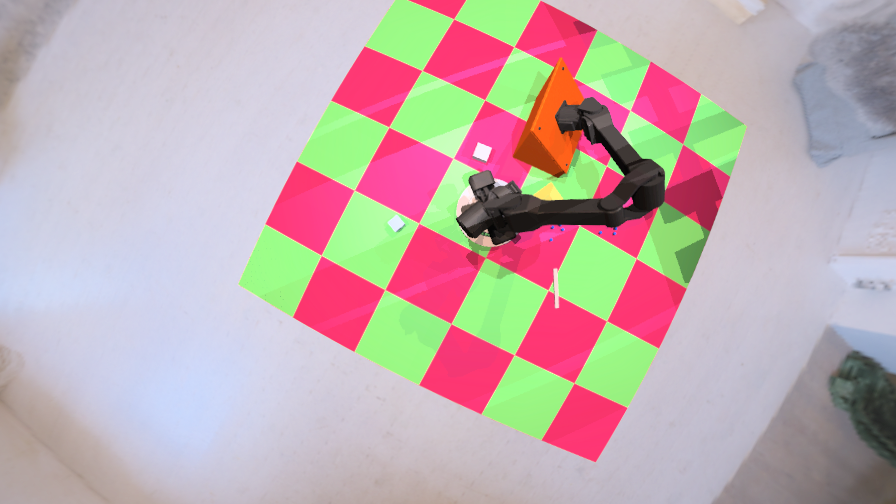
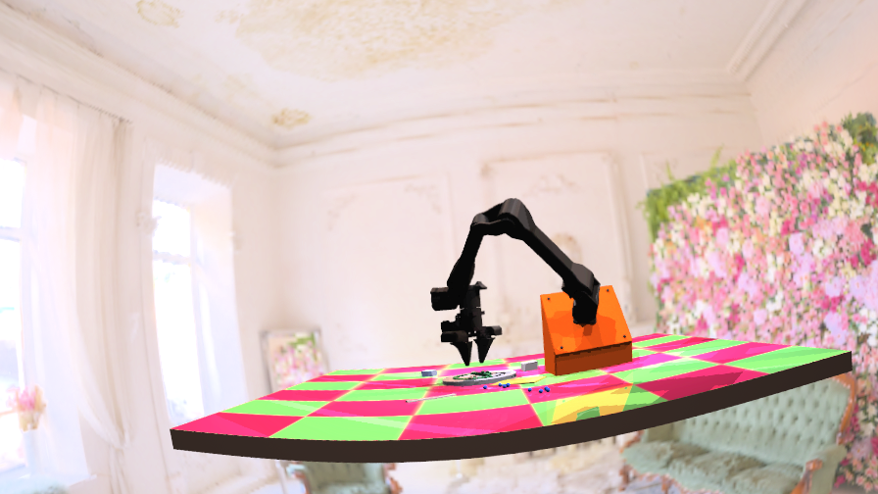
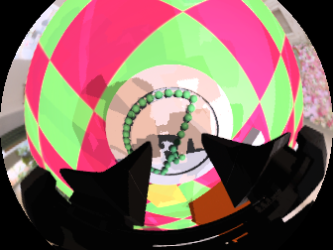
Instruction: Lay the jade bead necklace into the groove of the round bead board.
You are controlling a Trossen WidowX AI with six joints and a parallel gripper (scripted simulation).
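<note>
In the top view, the arm (image 1: 563,213) hides most of the board.

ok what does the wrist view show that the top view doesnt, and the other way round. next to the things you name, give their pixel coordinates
Only the wrist view shows the necklace (image 3: 168,92) clearly, part along the groove (image 3: 217,119), part cutting across inside it. Only the top view shows the white stick (image 1: 556,288) and small blue beads (image 1: 562,229). Both share the round board (image 1: 464,201) (image 3: 116,116), the yellow piece (image 1: 549,191) (image 3: 166,194), the orange block (image 1: 543,125) (image 3: 214,204) and the open gripper (image 1: 493,210) (image 3: 176,141).
</note>
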